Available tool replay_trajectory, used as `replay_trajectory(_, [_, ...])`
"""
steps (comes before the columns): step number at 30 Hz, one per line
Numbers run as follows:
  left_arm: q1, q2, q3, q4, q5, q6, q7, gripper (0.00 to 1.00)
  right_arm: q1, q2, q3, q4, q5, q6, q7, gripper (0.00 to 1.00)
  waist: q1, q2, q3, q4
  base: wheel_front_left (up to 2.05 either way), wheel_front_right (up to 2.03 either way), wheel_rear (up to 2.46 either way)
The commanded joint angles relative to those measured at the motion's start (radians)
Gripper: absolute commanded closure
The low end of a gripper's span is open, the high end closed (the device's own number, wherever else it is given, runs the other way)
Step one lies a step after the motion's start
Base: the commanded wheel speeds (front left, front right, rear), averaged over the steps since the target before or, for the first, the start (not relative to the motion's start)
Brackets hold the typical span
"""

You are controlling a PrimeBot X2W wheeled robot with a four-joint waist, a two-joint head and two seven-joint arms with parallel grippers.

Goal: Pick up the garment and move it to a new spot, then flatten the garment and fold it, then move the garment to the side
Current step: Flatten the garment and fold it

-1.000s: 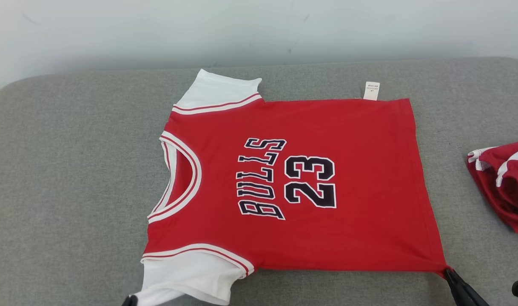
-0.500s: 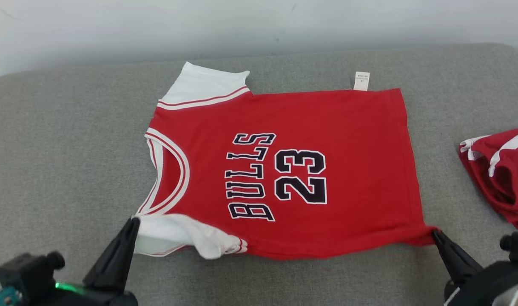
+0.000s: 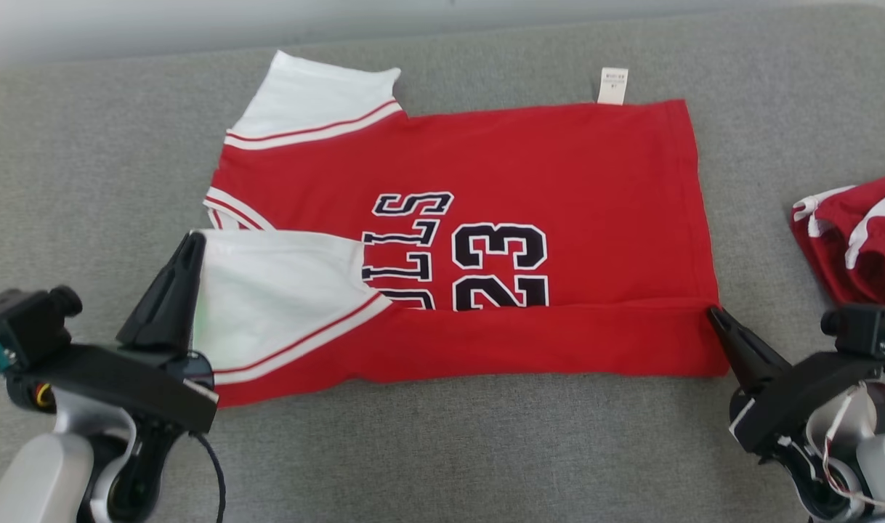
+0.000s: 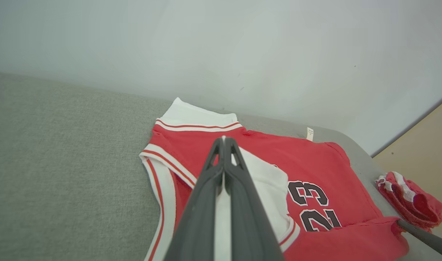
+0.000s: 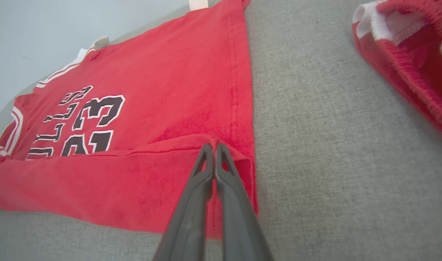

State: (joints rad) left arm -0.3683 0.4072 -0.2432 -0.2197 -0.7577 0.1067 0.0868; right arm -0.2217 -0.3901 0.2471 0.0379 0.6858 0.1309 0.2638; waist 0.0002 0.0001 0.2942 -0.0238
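Nearest the robot, bare grey pad (image 3: 450, 450) runs along the shirt's (image 3: 559, 167) near edge. The left gripper (image 3: 193, 240) is at the left, fingers pinched tight on the edge of the near white sleeve (image 3: 283, 290). In the left wrist view the left gripper (image 4: 224, 139) has white cloth caught between its closed fingers. The right gripper (image 3: 713, 311) is at the right, also closed, pinching the shirt's near hem corner; the right wrist view shows the right gripper (image 5: 213, 146) with its tips meeting on a red fold. Between the two, the shirt's near side lies turned over onto its front as a long red band that covers the bottom of the "23" and part of the lettering. Beyond it the shirt lies flat, neck to the left, hem to the right. Its far sleeve (image 3: 312, 94) and a white label (image 3: 612, 86) lie at its far edge. A second red cloth (image 3: 864, 232) lies apart at the right. A pale wall (image 4: 242, 47) stands behind the pad.
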Motion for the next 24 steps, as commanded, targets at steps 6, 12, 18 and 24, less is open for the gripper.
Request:
replay_trajectory(6, [-0.104, -0.018, -0.012, 0.136, 0.010, -0.033, -0.032, 1.00, -0.097, -0.029, 0.069, 0.102, 0.039, 0.000, -0.054, 1.00, -0.0002, -0.0001, 0.055, -0.016, 0.00, 0.00, 0.00])
replay_trajectory(12, [-0.146, -0.038, -0.037, 0.247, 0.010, -0.055, -0.038, 1.00, -0.150, -0.041, 0.128, 0.157, 0.075, 0.000, -0.110, 1.00, -0.0002, -0.0001, 0.073, -0.021, 0.00, 0.00, 0.00])
replay_trajectory(18, [-0.138, -0.044, -0.030, 0.294, 0.055, -0.029, -0.107, 0.00, -0.133, -0.050, 0.129, 0.155, 0.087, 0.000, -0.211, 0.00, -0.0002, -0.0001, 0.068, -0.015, 0.00, 0.00, 0.00])
replay_trajectory(24, [-0.045, -0.048, -0.018, 0.231, 0.184, 0.097, -0.250, 0.00, -0.057, -0.012, 0.001, 0.110, -0.058, 0.000, -0.403, 0.00, -0.0002, -0.0001, 0.040, -0.012, 0.00, 0.00, 0.00])
